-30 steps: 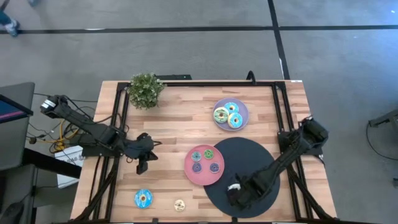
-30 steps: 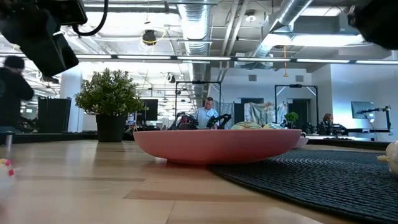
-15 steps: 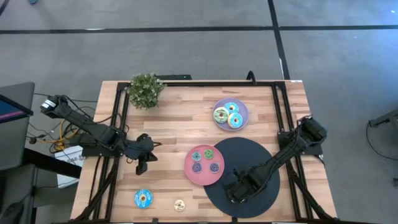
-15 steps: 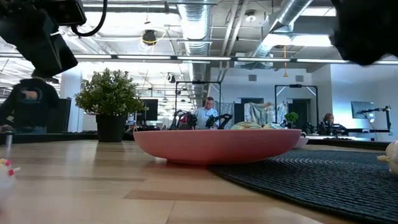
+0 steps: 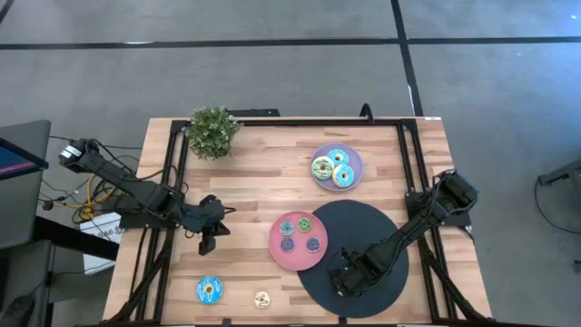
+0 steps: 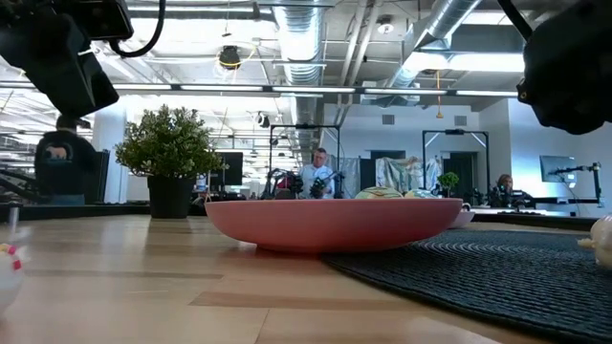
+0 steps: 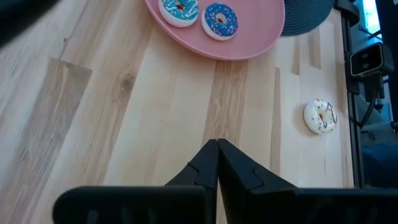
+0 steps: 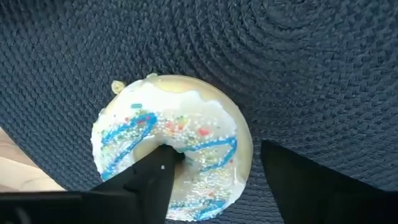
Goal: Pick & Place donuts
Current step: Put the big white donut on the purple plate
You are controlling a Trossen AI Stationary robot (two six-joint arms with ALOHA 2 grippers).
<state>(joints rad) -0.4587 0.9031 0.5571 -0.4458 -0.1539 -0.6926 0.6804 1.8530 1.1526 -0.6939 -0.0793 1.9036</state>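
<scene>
A white-iced donut (image 8: 171, 146) with blue drizzle and sprinkles lies flat on the black woven disc (image 5: 363, 236). It also shows in the low view (image 6: 602, 239). My right gripper (image 8: 217, 180) is open right over it and hides it in the high view (image 5: 345, 275). One finger (image 8: 149, 180) reaches to the donut's hole, the other (image 8: 305, 180) stands outside the ring. My left gripper (image 5: 207, 240) is shut and empty above the wood at the left, as the left wrist view (image 7: 217, 155) shows. My right gripper comes at the white donut from above, pointing down. One fingertip (image 8: 163, 158) sits at the edge of the hole (image 8: 177, 155); whether it touches the icing I cannot tell. The other finger is clear of the outer rim. The donut lies flat on the disc.
A pink plate (image 5: 275, 247) with several small donuts lies left of the disc. A lilac plate (image 5: 358, 162) with three donuts is farther back. A blue donut (image 5: 209, 290) and a small yellowish donut (image 5: 261, 299) lie near the front edge. A potted plant (image 5: 214, 130) stands far left.
My right gripper has shifted a little over the white donut and come lower, so that it now covers the donut in the high view. The donut has stayed where it was on the disc.
</scene>
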